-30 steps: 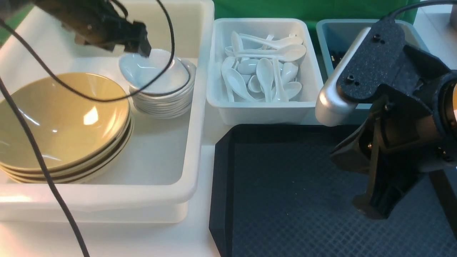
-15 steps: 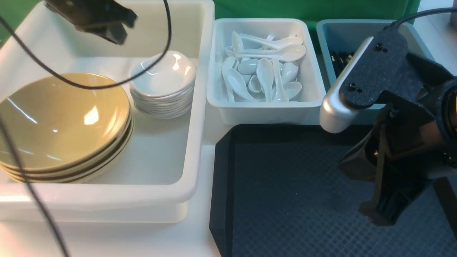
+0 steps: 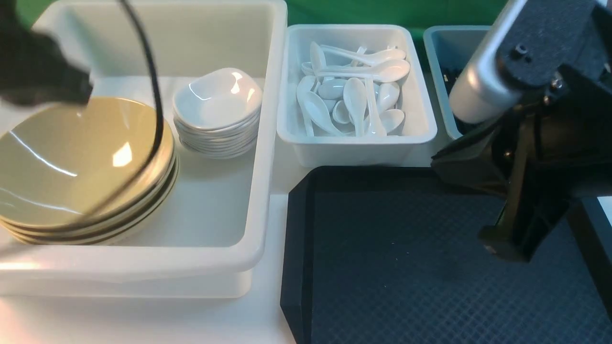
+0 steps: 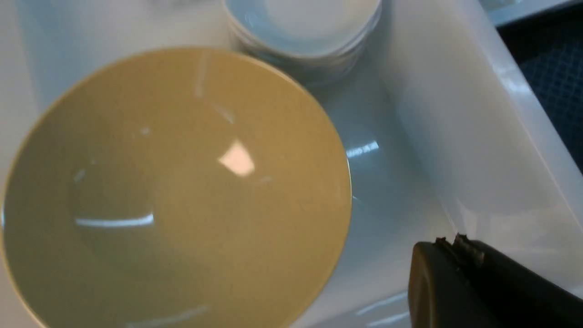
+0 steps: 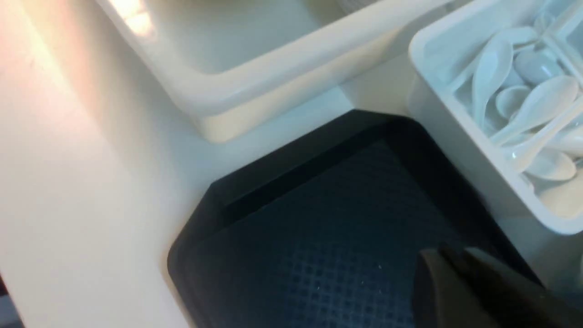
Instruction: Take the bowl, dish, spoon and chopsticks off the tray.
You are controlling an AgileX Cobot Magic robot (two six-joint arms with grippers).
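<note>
The black tray [image 3: 392, 267] lies bare at the front right. A stack of olive-tan bowls [image 3: 81, 157] and a stack of small white dishes [image 3: 217, 102] sit inside the large white tub [image 3: 258, 210]. Several white spoons [image 3: 354, 95] fill the smaller white bin. I cannot make out the chopsticks; my right arm covers most of the grey-blue bin [image 3: 437, 52]. My left gripper [image 3: 76, 91] is blurred above the bowls' far rim; its tips [image 4: 451, 241] are shut and empty. My right gripper [image 3: 502, 248] hangs over the tray, shut [image 5: 451, 255] and empty.
The tub's tall wall [image 4: 478, 136] stands between the bowls and the tray [image 5: 319, 237]. The spoon bin [image 5: 455, 114] borders the tray's far edge. A black cable [image 3: 153, 95] drapes over the bowls. White tabletop [image 3: 143, 320] runs along the front left.
The left gripper let the white dish go onto the dish stack, shut, and swung left over the bowls. The right arm rose over the tray.
</note>
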